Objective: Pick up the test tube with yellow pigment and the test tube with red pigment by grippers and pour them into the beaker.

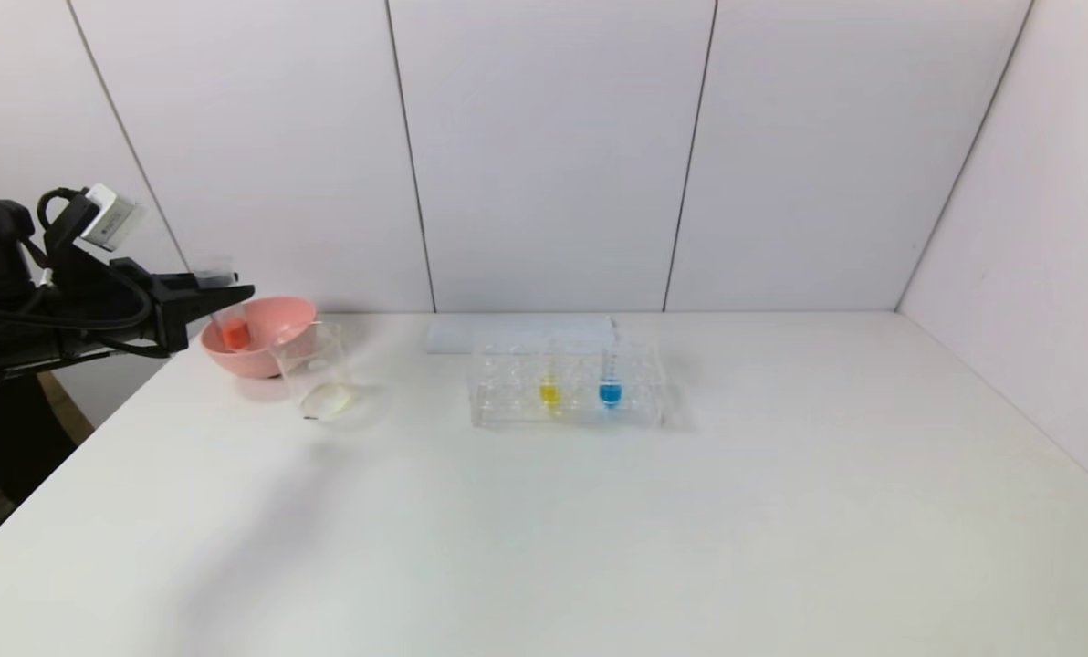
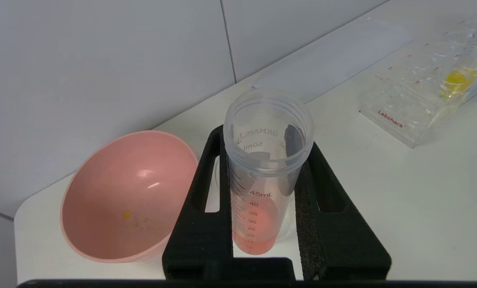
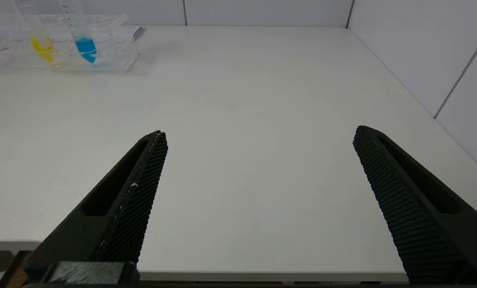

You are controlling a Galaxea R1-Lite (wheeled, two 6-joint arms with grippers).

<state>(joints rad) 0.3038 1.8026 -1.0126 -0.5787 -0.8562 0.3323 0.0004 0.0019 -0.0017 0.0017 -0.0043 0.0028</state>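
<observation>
One tube, the test tube with red pigment, sits clamped upright in my left gripper: clear, graduated, orange-red liquid at its base, beside the pink bowl. My right gripper is spread wide over the table.

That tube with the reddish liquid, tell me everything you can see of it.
The test tube with red pigment is a clear plastic-looking tube, open at the top with a ribbed rim and printed volume marks. A little orange-red liquid sits at its base. It stands about upright, clamped between the fingers of the left hand, raised near the pink bowl and beaker.
</observation>
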